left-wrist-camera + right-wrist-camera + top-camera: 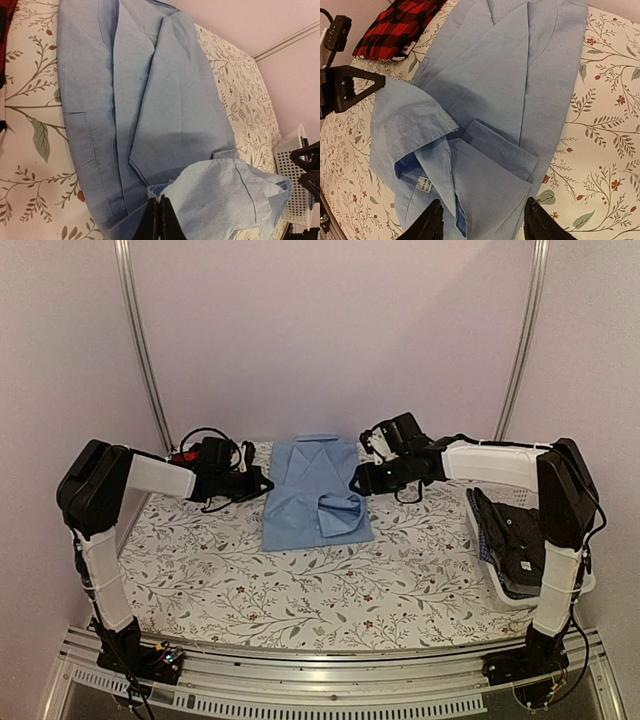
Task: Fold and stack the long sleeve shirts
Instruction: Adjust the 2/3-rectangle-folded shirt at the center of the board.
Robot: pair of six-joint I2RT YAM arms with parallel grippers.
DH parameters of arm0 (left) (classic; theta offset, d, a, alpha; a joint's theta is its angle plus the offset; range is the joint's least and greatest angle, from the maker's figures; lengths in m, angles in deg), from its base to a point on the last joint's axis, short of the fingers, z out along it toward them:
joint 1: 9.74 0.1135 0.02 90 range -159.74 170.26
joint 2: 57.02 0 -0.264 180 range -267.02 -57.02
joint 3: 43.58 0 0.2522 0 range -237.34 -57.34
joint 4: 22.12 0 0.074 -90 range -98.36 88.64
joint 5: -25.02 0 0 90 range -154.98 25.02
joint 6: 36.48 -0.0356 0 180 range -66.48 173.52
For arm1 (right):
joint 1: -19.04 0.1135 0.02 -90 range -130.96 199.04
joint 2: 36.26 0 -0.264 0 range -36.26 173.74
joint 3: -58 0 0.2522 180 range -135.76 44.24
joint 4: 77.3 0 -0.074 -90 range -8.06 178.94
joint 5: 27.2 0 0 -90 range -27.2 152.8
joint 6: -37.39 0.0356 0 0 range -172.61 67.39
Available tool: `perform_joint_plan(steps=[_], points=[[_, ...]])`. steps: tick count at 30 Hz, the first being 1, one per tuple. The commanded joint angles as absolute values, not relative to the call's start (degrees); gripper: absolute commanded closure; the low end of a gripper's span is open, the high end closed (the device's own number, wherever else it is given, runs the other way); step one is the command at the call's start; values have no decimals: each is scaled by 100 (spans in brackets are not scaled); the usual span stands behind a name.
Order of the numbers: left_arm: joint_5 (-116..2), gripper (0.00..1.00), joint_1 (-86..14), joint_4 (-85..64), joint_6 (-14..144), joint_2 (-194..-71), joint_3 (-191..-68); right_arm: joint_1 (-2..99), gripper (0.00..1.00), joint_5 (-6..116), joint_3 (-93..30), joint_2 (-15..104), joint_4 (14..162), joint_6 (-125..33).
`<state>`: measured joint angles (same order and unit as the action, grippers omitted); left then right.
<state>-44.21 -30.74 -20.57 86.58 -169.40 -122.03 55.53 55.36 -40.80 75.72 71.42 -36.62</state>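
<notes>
Right gripper [483, 210] jaws hang apart, empty, above the blue shirt [315, 490] lying on the table [300, 590]; left gripper [159, 222] is pinched shut on its raised flap. Lay that flap across flat, edges square, no bunching.

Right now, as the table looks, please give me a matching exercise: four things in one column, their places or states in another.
1 light blue shirt
2 red-and-black plaid shirt
3 white basket
4 right gripper

A far left corner
B open
C middle of the table
D right side, holding dark clothes

Pairs: 1-C, 2-A, 3-D, 4-B
</notes>
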Motion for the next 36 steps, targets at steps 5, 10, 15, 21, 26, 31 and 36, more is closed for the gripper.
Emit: perform_joint_plan(steps=[5, 10, 15, 21, 26, 31, 36], points=[[-4335, 100, -3095, -2188, 8673, -16796, -12299, 5622, 50, 5310, -4237, 7697, 6771, -4039], [-4298, 100, -3098, -2194, 8664, -16818, -12330, 5630, 56, 5261, -4423, 7871, 6636, -4150], [-4275, 100, -3105, -2216, 8658, -16838, -12359, 5672, 60, 5213, -4620, 8037, 6550, -4222], [-4234, 100, -3101, -2211, 8646, -16814, -12379, 5701, 67, 5169, -4733, 8176, 6491, -4237], [-4199, 100, -3111, -2251, 8635, -16761, -12317, 5736, 77, 5221, -4724, 8191, 6402, -4235], [-4173, 100, -3114, -2324, 8600, -16663, -12220, 5754, 86, 5388, -4616, 8119, 6365, -4241], [-4103, 100, -3132, -2491, 8595, -16530, -12064, 5823, 93, 5579, -4506, 8018, 6384, -4178]])
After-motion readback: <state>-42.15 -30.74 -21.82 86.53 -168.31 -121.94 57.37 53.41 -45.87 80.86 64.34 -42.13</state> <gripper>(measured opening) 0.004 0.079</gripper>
